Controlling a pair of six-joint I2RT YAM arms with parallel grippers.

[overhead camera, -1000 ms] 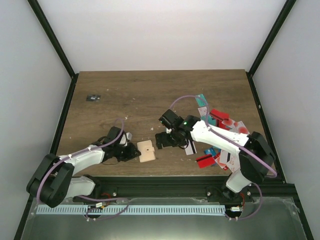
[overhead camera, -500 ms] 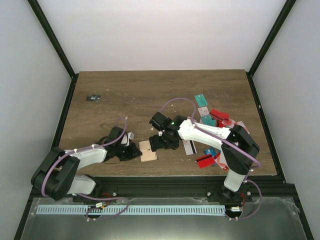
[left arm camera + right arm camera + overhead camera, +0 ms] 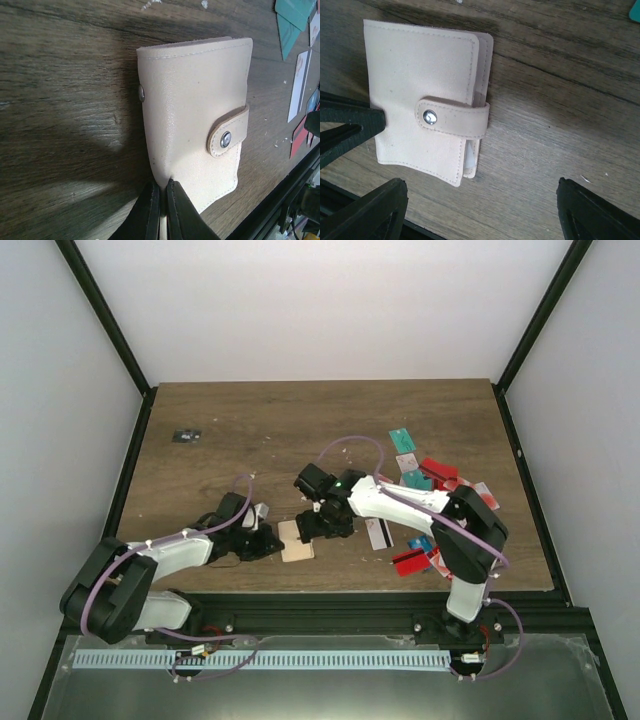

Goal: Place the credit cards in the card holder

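- The card holder (image 3: 296,540) lies flat and folded shut near the middle of the table's front edge. Its snap tab (image 3: 452,120) is fastened across the open side, where pale inner leaves peek out.
- The left gripper (image 3: 268,543) is at the holder's 9 o'clock in the top view. Its jaws are pressed almost together and nip the holder's edge by one corner.
- The right gripper (image 3: 322,525) sits at the holder's 2 o'clock, low over the tab side. Its jaws are spread wide and hold nothing.
- The surface is a dark wood-grain table (image 3: 300,420) dotted with pale specks (image 3: 250,477). White walls (image 3: 320,310) close three sides, with black frame posts (image 3: 105,315) at the corners.
- There is one holder, two arms and roughly ten credit cards (image 3: 437,470). The cards overlap, so an exact number cannot be told.
- The cards are strewn from the holder's 1 to 3 o'clock. A teal card (image 3: 401,437) lies farthest back, a white card with a black stripe (image 3: 379,532) is nearest the holder, and a red card (image 3: 410,562) is by the front edge.
- A small dark object (image 3: 186,436) lies alone at the holder's 10 o'clock, well apart, by the table's left edge.
- The right arm (image 3: 400,505) stretches between the holder and the pile and covers part of the pile. Purple cables (image 3: 350,439) loop above both arms.
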